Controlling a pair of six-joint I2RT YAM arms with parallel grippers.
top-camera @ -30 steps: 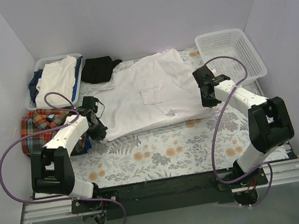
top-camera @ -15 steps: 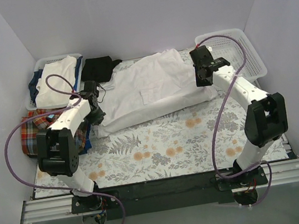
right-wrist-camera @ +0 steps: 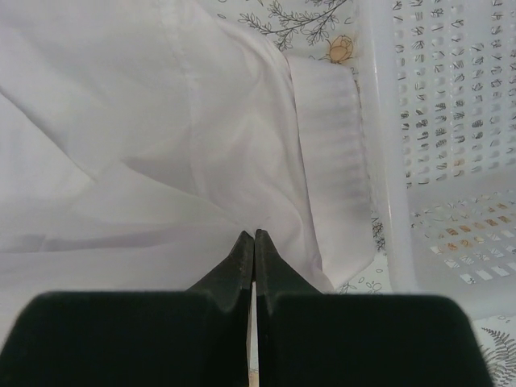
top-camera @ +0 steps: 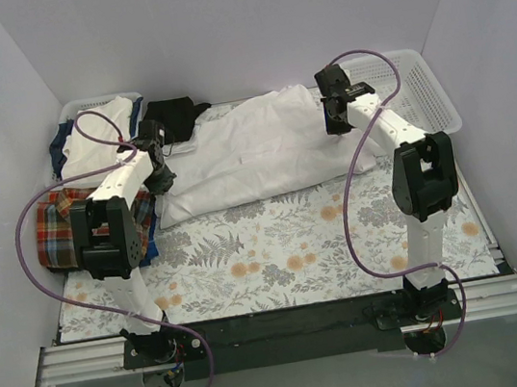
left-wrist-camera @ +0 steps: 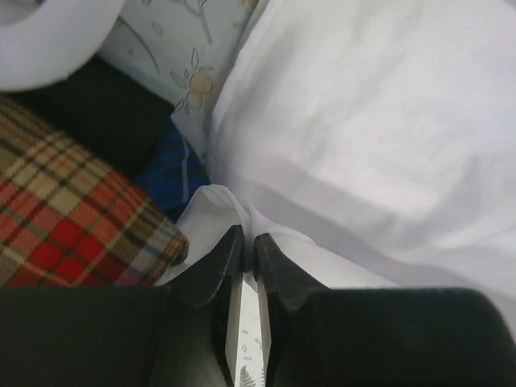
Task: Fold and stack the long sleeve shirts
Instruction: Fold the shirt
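**Thin white shirt is lying doubled over at the back of the worktop**

The white shirt (top-camera: 252,151) is lying across the far half of the worktop (top-camera: 277,249). Its near edge is rolled into a soft fold and its right side is resting just beside the white basket (right-wrist-camera: 379,161). The plaid shirt (top-camera: 55,229) is sitting crumpled at the left edge, waiting its turn.

The right end effector (right-wrist-camera: 255,238) is hanging over the shirt's right side with its jaws pressed tight. The creases are running into its tips, so it looks to be pinching a bit of cloth. The left end effector (left-wrist-camera: 248,242) is showing only a thin slit between its jaws, with a white fold bunching at the tips. I cannot tell whether it is gripping the cloth or letting it go.

This fabric is looking light, limp and prone to sliding. It is going to sag and wrinkle wherever it is unsupported. I would be taking it at the hem corners or seams, where the layers are thicker, and moving both sides evenly.
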